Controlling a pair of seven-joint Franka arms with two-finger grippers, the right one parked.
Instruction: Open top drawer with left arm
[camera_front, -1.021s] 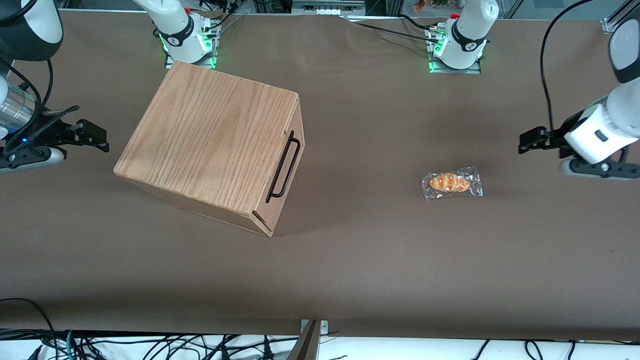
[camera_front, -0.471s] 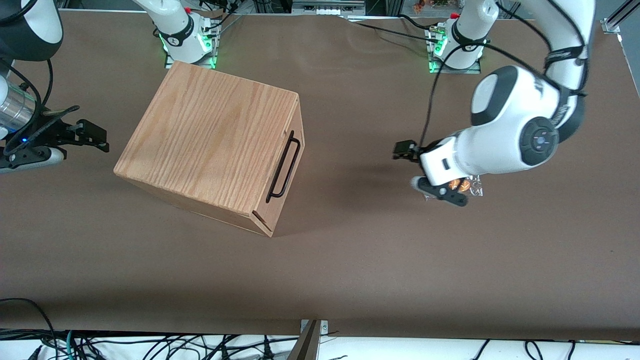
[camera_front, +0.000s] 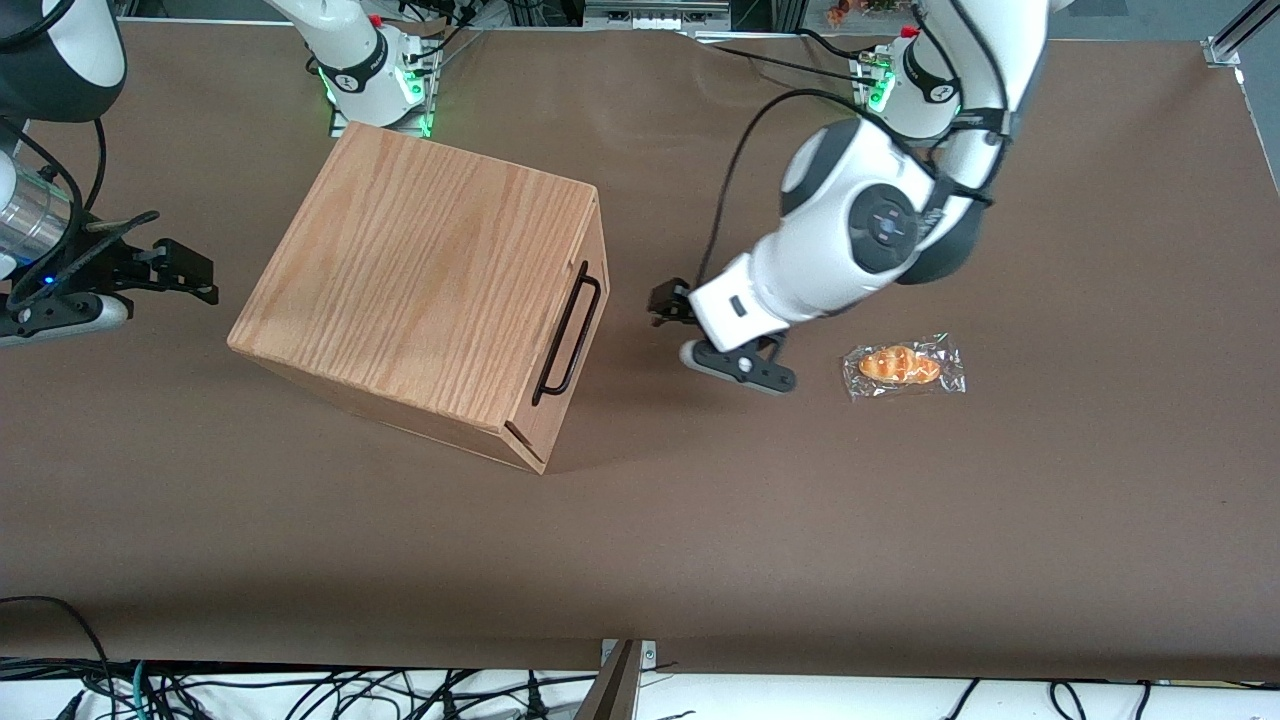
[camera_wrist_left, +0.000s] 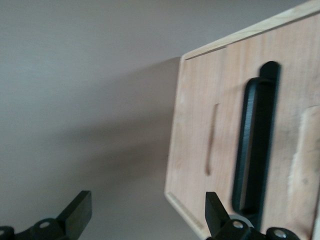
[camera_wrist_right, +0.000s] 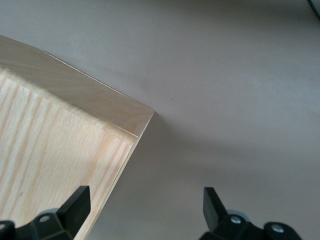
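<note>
The big oak-grain box (camera_front: 420, 270) stands on the brown table toward the parked arm's end. The top drawer (camera_front: 585, 300) is shut, and its thin black bar handle (camera_front: 568, 332) runs along its front. The left arm (camera_front: 860, 230) reaches over the table in front of the drawer. Its gripper (camera_front: 664, 302) hovers a short way from the handle, apart from it, pointing at the drawer front. In the left wrist view the gripper (camera_wrist_left: 147, 212) is open with nothing between its fingers (camera_wrist_left: 80, 207). The drawer front (camera_wrist_left: 210, 125) and handle (camera_wrist_left: 255, 150) are close ahead.
A wrapped bread roll (camera_front: 903, 366) lies on the brown table cloth (camera_front: 700, 520) toward the working arm's end, beside the left arm's wrist. The two arm bases (camera_front: 915, 90) stand at the table edge farthest from the front camera.
The left arm has swept in from the working arm's end of the table, over the bread roll, to just in front of the drawer handle. The box and roll have not moved.
</note>
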